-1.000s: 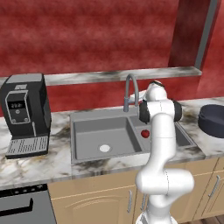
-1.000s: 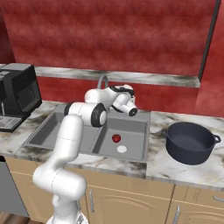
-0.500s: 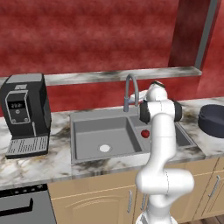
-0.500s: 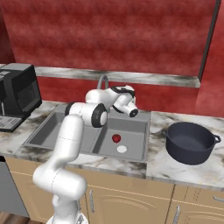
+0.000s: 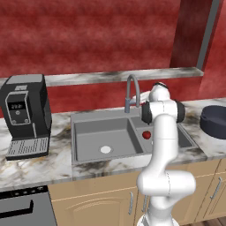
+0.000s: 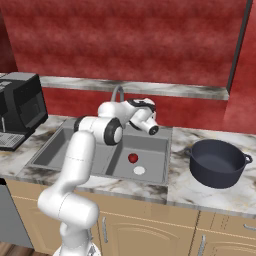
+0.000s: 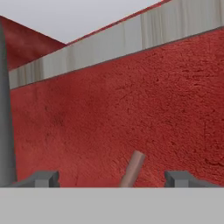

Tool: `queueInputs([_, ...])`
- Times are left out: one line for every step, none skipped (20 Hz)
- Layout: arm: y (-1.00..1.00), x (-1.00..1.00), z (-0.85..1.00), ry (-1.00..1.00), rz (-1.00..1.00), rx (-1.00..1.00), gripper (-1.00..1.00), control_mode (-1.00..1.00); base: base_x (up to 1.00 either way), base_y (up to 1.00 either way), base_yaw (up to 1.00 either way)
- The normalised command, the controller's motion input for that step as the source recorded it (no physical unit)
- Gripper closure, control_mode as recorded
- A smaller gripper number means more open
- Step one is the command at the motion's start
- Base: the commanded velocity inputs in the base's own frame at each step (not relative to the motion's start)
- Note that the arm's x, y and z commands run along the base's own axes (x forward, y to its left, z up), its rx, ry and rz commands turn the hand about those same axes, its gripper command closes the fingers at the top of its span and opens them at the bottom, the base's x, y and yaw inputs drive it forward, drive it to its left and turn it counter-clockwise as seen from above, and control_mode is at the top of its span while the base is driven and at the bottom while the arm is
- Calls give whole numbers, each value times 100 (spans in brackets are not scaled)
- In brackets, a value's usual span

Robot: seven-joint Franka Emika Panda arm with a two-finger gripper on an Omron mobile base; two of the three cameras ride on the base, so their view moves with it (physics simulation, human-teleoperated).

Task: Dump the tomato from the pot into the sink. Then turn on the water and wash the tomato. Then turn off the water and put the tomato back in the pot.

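While the tomato [image 6: 133,158] lies on the floor of the sink's [image 6: 70,140] right basin, just beside the pale round drain [image 6: 139,170], the pincer [image 7: 112,178] stands open, its two dark fingertips [image 7: 43,178] set wide apart in the hand view. Between them rises a slim pinkish-brown lever [image 7: 132,169], tilted, with the red wall [image 7: 131,109] and a grey marbled ledge [image 7: 109,41] behind it; whether either fingertip touches the lever I cannot tell. At the left edge of that view runs the grey neck of the faucet [image 7: 6,131]. In the right base view the white hand is raised at the back of the sink, close to the gooseneck faucet [image 6: 118,92]. The dark pot [image 6: 218,162] sits upright on the marbled worktop [image 6: 200,192] to the right of the sink, apart from the tomato. A black coffee machine [image 5: 24,114] stands on the worktop to the left of the sink. In the left base view the tomato [image 5: 146,134] shows just left of the arm.
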Motion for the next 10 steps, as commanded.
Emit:
queueInputs([-24,-39,0,0,-3,0,-100,-100,0,0,0])
queueInputs([-28,-42,0,0,-3,0,-100,-100,0,0,0])
queueInputs([-29,-44,0,0,-3,0,-100,-100,0,0,0])
queueInputs([-37,-53,1,0,-4,0,-100,-100,0,0,0])
queueInputs([-39,-56,2,0,-5,0,-100,-100,0,0,0])
queueInputs([-42,-56,4,0,-6,0,-100,-100,0,0,0])
queueInputs([-34,-68,11,0,-5,0,-100,-100,0,0,0])
queueInputs([-34,-76,14,-1,-4,0,-100,-100,0,0,0])
queueInputs([-31,-81,15,-1,-5,0,-100,-100,0,0,0])
queueInputs([-31,-87,16,-2,-6,0,-100,-100,0,0,0])
